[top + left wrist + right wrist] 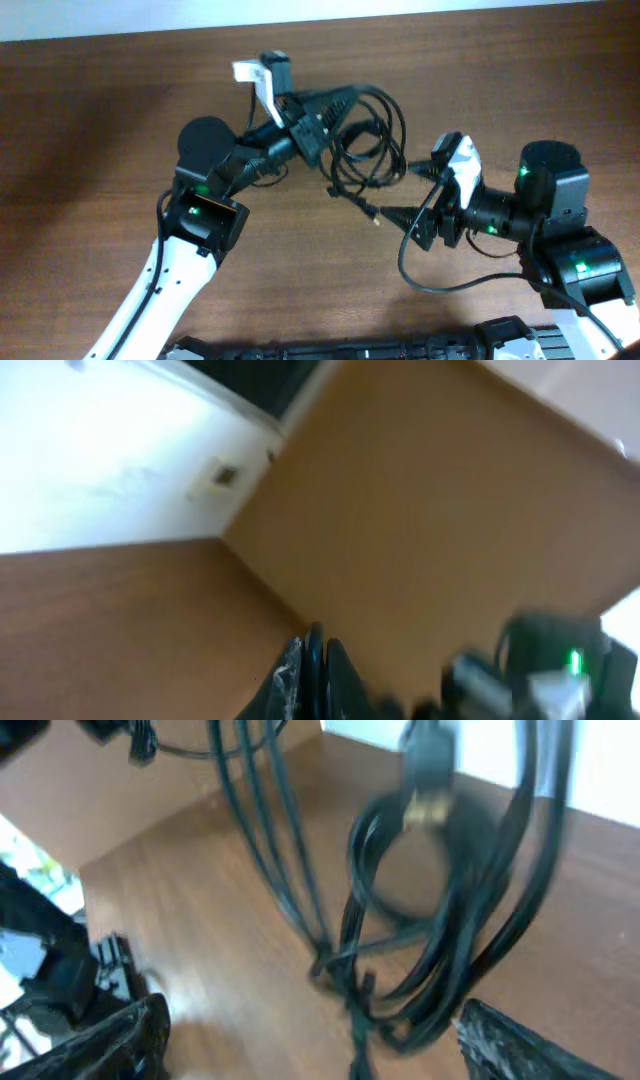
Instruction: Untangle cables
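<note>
The cables (368, 145) are thin black cords bunched in loose loops, hanging from my left gripper (348, 98) above the table. The left gripper is shut on one strand. One silver-tipped plug (375, 214) dangles at the bottom of the bunch. My right gripper (398, 225) is open just right of and below the loops. In the right wrist view the cables (440, 950) hang between and ahead of its spread fingers (320, 1050), touching neither. Another plug (425, 780) shows near the top.
The wooden table (100, 120) runs under both arms. The right arm's own thicker black cable (440, 282) loops near the front. A white camera mount (262, 76) sits on the left wrist. The right arm (560, 670) shows blurred in the left wrist view.
</note>
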`<action>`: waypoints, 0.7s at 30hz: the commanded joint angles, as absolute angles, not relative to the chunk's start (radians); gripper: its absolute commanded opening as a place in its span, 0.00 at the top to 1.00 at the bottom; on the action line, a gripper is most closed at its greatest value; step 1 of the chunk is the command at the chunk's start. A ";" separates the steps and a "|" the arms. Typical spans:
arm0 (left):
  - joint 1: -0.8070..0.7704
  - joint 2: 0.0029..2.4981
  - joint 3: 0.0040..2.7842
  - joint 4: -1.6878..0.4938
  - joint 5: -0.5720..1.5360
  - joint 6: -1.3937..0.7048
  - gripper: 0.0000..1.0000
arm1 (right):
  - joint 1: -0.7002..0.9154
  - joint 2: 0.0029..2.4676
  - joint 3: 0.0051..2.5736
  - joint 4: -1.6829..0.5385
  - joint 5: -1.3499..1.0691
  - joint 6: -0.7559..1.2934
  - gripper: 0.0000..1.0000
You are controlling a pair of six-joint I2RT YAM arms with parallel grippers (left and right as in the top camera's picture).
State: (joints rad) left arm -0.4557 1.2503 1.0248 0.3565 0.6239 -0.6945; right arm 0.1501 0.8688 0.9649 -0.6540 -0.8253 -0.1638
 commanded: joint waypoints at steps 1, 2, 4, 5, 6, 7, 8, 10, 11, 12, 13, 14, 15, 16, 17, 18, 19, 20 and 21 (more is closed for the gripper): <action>-0.456 1.235 1.052 0.351 0.863 -0.585 1.00 | 0.150 0.866 0.967 -0.541 -0.654 -0.030 0.08; -0.456 1.235 1.052 0.351 0.893 -0.585 1.00 | 0.150 0.866 0.967 -0.524 -0.599 -0.010 0.07; -0.456 1.235 1.052 0.352 0.985 -0.574 1.00 | 0.150 0.866 0.967 -0.483 -0.493 0.013 0.07; -0.456 1.235 1.052 0.351 1.015 -0.574 1.00 | 0.150 0.866 0.967 -0.479 -0.471 0.013 0.07; -0.456 1.235 1.052 0.351 1.047 -0.574 1.00 | 0.150 0.866 0.967 -0.478 -0.438 0.013 0.07; -0.456 1.235 1.052 0.352 1.097 -0.574 1.00 | 0.150 0.866 0.967 -0.479 -0.400 0.013 0.07; -0.456 1.235 1.052 0.359 1.132 -0.574 1.00 | 0.150 0.867 0.967 -0.478 -0.362 0.014 0.07; -0.457 1.235 1.052 0.416 1.251 -0.574 1.00 | 0.150 0.867 0.967 -0.477 -0.299 0.017 0.07; -0.456 1.235 1.052 0.440 1.289 -0.574 1.00 | 0.150 0.867 0.967 -0.476 -0.291 0.017 0.07; -0.456 1.235 1.052 0.459 1.319 -0.574 1.00 | 0.150 0.867 0.967 -0.475 -0.269 0.025 0.07; -0.456 1.235 1.052 0.479 1.369 -0.574 1.00 | 0.150 0.867 0.967 -0.476 -0.203 0.059 0.07; -0.456 1.235 1.052 0.487 1.405 -0.574 1.00 | 0.150 0.867 0.967 -0.476 -0.141 0.085 0.06; -0.456 1.235 1.052 0.486 1.435 -0.574 1.00 | 0.150 0.867 0.967 -0.476 -0.080 0.101 0.06; -0.456 1.235 1.052 0.486 1.472 -0.574 1.00 | 0.150 0.867 0.967 -0.477 -0.014 0.121 0.05; -0.456 1.235 1.052 0.487 1.501 -0.574 1.00 | 0.150 0.867 0.967 -0.480 0.042 0.124 0.05; -0.456 1.235 1.052 0.486 1.518 -0.574 1.00 | 0.150 0.867 0.967 -0.491 0.102 0.145 0.04; -0.455 1.235 1.052 0.487 1.527 -0.574 1.00 | 0.150 0.867 0.967 -0.503 0.139 0.149 0.04; -0.455 1.235 1.052 0.488 1.527 -0.574 1.00 | 0.150 0.867 0.967 -0.522 0.178 0.149 0.04; -0.455 1.235 1.052 0.504 1.526 -0.573 1.00 | 0.150 0.867 0.967 -0.546 0.222 0.152 0.04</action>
State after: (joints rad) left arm -0.4534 1.2709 1.0248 0.4686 1.3361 -0.5755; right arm 0.1768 0.8516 0.9649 -0.5114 -0.0994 0.1089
